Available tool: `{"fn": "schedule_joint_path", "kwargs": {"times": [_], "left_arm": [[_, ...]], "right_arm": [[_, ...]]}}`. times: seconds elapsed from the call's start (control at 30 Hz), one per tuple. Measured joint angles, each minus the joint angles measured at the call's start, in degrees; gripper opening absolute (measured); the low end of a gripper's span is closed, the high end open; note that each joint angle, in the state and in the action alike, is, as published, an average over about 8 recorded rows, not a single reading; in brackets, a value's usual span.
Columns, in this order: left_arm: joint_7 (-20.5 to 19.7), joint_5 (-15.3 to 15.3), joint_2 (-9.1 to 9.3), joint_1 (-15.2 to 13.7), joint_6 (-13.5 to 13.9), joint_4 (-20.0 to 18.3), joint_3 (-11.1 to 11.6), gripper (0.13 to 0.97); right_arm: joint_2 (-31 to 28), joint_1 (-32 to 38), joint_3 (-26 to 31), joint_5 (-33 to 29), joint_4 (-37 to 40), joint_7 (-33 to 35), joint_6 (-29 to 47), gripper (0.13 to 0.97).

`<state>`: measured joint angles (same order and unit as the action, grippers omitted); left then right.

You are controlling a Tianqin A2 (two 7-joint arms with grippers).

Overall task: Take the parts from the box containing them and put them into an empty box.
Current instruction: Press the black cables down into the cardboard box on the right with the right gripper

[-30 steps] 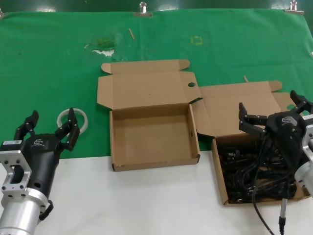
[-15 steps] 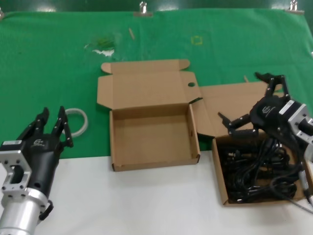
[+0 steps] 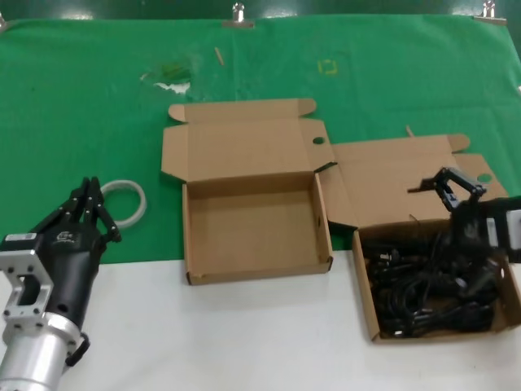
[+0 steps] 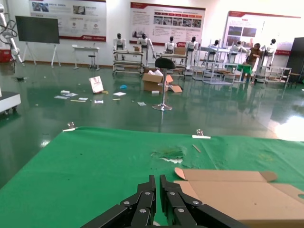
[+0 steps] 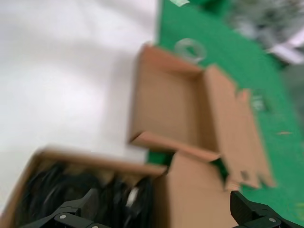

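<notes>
Black cords, the parts (image 3: 431, 285), lie in a dense tangle in the brown box containing them (image 3: 365, 285) at the right. The empty box (image 3: 256, 273), with its lid folded back, stands in the middle and shows a bare floor. My right gripper (image 3: 452, 183) hangs open over the back edge of the cord box, where its lid hinges. In the right wrist view the right gripper (image 5: 161, 213) has its fingers wide apart, with the cords (image 5: 61, 190) and the empty box (image 5: 164, 102) beyond. My left gripper (image 3: 91, 204) rests shut and empty at the near left.
A whitish ring (image 3: 134, 195) lies on the green cloth (image 3: 81, 106) just beyond the left gripper (image 4: 158, 183). The near part of the table is white (image 3: 244, 334). Small scraps and a taped mark lie on the cloth behind the boxes.
The left gripper has gone from open to shut. The right gripper has turned and sunk toward the rear of the cord box, staying open.
</notes>
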<state>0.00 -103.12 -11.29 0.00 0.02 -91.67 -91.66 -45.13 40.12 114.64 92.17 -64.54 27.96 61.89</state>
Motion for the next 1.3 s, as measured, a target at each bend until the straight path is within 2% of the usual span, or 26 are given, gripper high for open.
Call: {"fn": "schedule_joint_path", "kwargs": {"times": [0.2, 0.37, 0.5, 0.93, 1.3], "left_arm": [[0.00, 0.00, 0.06, 0.00, 0.01, 0.00, 0.01, 0.162], [0.00, 0.01, 0.08, 0.00, 0.02, 0.00, 0.02, 0.156], [0.00, 0.02, 0.09, 0.00, 0.03, 0.00, 0.02, 0.156], [0.00, 0.02, 0.10, 0.00, 0.03, 0.00, 0.03, 0.156], [0.00, 0.02, 0.10, 0.00, 0.03, 0.00, 0.03, 0.156]], "right_arm": [[0.54, 8.96, 5.43, -7.21, 7.58, 7.06, 6.72, 0.966], [2.16, 14.98, 8.84, -12.77, 13.28, 13.47, 8.35, 0.966], [2.80, 17.82, 10.84, -16.09, 14.59, 16.00, 9.44, 0.966], [4.12, 17.24, 13.14, -18.53, 11.04, 15.14, 13.29, 0.966], [8.98, 18.31, 13.82, -19.05, 21.36, 23.20, 10.40, 0.966]]}}
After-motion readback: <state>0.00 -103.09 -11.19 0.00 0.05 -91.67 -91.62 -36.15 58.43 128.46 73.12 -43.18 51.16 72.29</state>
